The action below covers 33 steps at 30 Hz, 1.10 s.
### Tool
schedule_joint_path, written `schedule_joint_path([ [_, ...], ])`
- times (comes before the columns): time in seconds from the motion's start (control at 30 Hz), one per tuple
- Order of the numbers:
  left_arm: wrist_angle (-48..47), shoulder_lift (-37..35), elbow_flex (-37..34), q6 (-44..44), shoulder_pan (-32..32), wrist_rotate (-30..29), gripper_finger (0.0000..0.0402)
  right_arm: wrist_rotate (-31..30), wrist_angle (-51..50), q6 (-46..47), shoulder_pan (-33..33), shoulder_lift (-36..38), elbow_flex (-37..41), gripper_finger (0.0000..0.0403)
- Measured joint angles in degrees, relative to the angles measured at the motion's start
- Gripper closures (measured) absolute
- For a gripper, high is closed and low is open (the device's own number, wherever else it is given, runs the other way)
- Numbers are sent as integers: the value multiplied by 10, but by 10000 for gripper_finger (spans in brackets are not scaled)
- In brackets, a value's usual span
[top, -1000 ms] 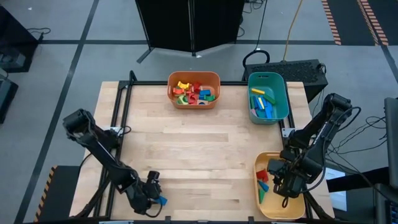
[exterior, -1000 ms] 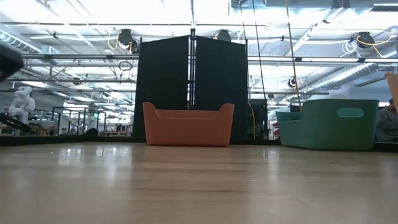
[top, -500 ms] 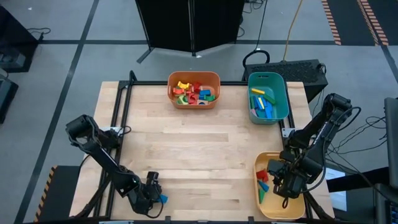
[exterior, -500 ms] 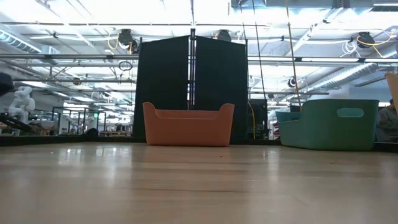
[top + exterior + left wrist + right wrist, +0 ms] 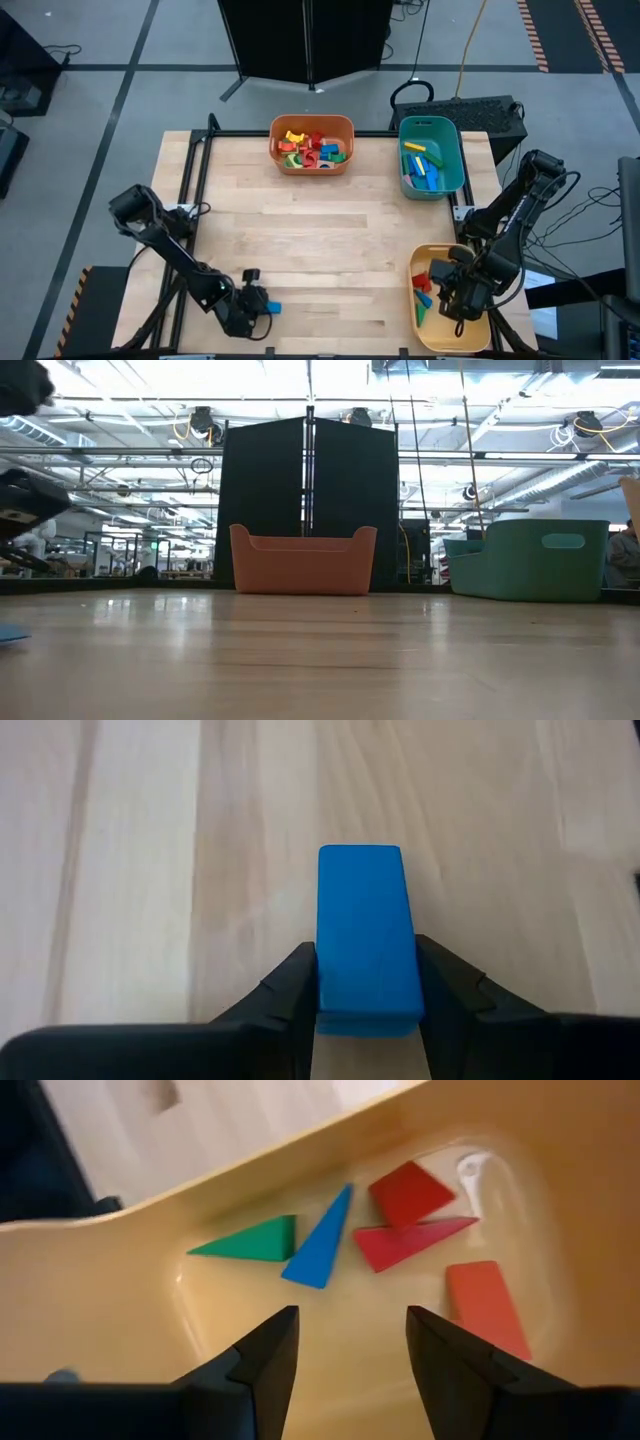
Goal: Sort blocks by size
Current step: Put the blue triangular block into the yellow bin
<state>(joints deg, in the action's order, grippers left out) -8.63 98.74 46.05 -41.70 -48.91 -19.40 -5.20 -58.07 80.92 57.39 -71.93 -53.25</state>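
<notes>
My left gripper (image 5: 262, 304) is near the table's near left corner, shut on a blue rectangular block (image 5: 364, 932), which also shows in the high view (image 5: 273, 308). My right gripper (image 5: 446, 292) hangs open and empty over the yellow bin (image 5: 413, 300). The right wrist view shows its fingers (image 5: 268, 1348) above green (image 5: 250, 1240), blue (image 5: 320, 1245) and red (image 5: 405, 1192) blocks lying on the bin floor. More blocks lie in the orange bin (image 5: 311, 145) and the teal bin (image 5: 430, 160). My left gripper pinches the blue block's two long sides (image 5: 322, 982) between its two fingers, at the end nearest the wrist. The fingers point steeply down, leaning toward the table's right edge, along the block. The block sticks out forward past the fingertips, flat face up, low over the table.
The orange bin stands at the far edge in the middle, the teal bin at the far right, and the yellow bin at the near right. Bare wood (image 5: 320, 250) lies between them. A black frame (image 5: 200, 180) runs along the table's left side.
My left gripper has shut on the blue block and moved slightly toward the table's right edge and the far edge. The block has come into the low view at its left edge. My right gripper has kept still.
</notes>
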Motion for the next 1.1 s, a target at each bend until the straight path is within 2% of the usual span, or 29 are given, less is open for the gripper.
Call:
schedule_joint_path([
  [0.13,3,0,6,2,29,3,288,8,5,-18,0,0,-11,232],
  [0.27,6,0,23,5,67,5,288,-17,18,-67,1,0,-43,232],
  [0.37,8,0,43,22,93,14,288,-70,37,-129,1,0,-74,232],
  [0.47,18,0,63,58,116,25,288,-149,62,-194,1,1,-98,232],
  [0.6,77,-1,82,108,144,47,288,-221,132,-299,0,-1,-101,232],
  [0.9,248,-1,92,185,207,139,276,-235,242,-486,-31,-51,-101,232],
  [1.1,318,-1,92,209,245,197,268,-235,324,-672,-66,-110,-101,232],
])
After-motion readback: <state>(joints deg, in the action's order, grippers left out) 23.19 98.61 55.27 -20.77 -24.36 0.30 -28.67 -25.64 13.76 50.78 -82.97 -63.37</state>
